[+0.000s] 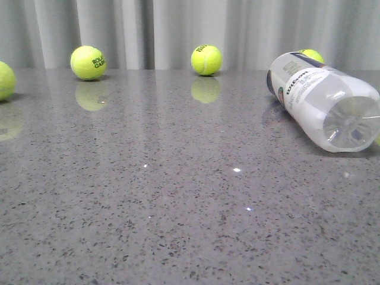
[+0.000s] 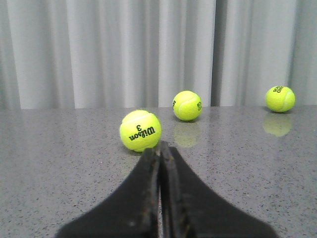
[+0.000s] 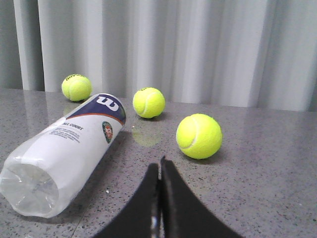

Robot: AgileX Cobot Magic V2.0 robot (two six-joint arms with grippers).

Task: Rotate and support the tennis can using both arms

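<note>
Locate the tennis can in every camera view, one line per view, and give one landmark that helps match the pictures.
Front view: the tennis can lies on its side at the right of the table, clear base toward the camera.
Left wrist view: not in it; only tennis balls and the shut left gripper.
Right wrist view: the can lies beside the shut right gripper, untouched.
Shared landmark: the pleated grey curtain behind the table.

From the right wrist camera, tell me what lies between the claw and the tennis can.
Only bare grey tabletop separates the right claw from the tennis can.
</note>
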